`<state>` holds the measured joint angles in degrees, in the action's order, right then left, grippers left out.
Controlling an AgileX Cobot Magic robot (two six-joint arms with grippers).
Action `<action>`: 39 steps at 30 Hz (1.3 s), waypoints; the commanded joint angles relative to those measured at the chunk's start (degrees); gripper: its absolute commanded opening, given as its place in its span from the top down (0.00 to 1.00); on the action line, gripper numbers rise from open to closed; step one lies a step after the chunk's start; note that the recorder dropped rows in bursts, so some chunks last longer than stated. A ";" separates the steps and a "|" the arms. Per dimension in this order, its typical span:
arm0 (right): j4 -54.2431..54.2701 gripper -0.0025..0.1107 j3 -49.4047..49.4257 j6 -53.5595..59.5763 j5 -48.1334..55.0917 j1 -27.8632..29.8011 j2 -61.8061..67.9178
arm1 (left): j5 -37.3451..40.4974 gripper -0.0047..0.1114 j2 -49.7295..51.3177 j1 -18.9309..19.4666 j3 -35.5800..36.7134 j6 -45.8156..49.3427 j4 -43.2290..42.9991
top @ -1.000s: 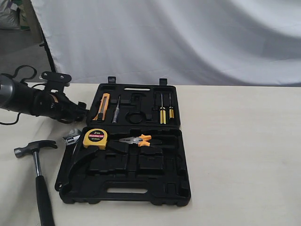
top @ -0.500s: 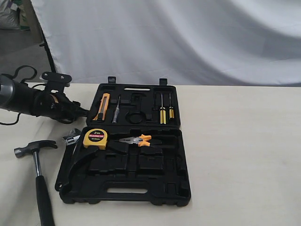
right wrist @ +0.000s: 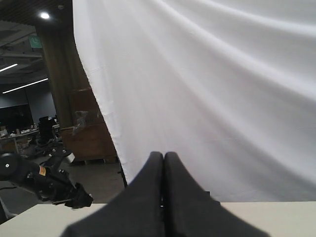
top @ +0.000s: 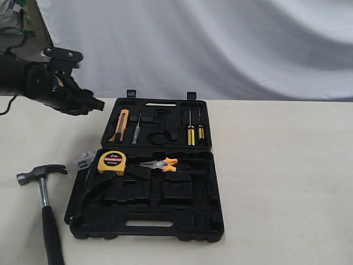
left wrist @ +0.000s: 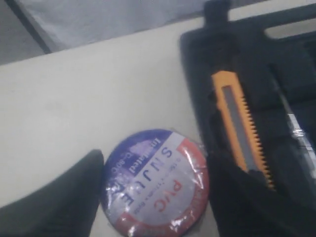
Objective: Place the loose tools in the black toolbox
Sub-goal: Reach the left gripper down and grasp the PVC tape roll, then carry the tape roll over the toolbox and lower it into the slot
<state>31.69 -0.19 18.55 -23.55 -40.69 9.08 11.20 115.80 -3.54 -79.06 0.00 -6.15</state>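
Note:
My left gripper (top: 92, 104) hangs above the table just left of the black toolbox (top: 165, 231), which lies open. Its fingers (left wrist: 59, 197) are shut on the edges of the tape roll (left wrist: 155, 182), whose blue, white and red label faces the left wrist camera. The claw hammer (top: 47, 210) lies on the table at the front left. The small silver wrench (top: 84, 162) rests against the toolbox's left edge. My right gripper (right wrist: 163, 157) is shut on nothing, raised and facing the white curtain; the exterior view does not show it.
The lid half holds an orange utility knife (top: 121, 124) and yellow-handled screwdrivers (top: 191, 130). A yellow tape measure (top: 112, 161) and orange-handled pliers (top: 160, 164) lie in the near half. A white curtain (top: 220, 44) hangs behind the table.
My left arm has risen from table height beside the toolbox lid, carrying the tape roll up. The hammer, wrench and toolbox have not moved.

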 commanded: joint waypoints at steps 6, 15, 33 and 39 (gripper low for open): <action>-0.73 0.97 0.19 0.11 0.34 0.18 -0.42 | 0.69 0.96 -0.74 -12.83 -0.11 3.88 0.62; -0.73 0.97 0.19 0.11 0.34 0.18 -0.42 | -1.16 0.96 1.09 -17.00 -0.11 2.73 3.83; -0.73 0.97 0.19 0.11 0.34 0.18 -0.42 | -9.22 0.96 7.87 -17.26 -1.31 2.84 3.83; -0.73 0.97 0.19 0.11 0.34 0.18 -0.42 | -5.74 0.96 10.18 -17.26 -5.05 3.21 3.41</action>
<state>31.69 -0.19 18.55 -23.47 -40.69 9.08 3.99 125.16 -20.40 -82.43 3.12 -2.47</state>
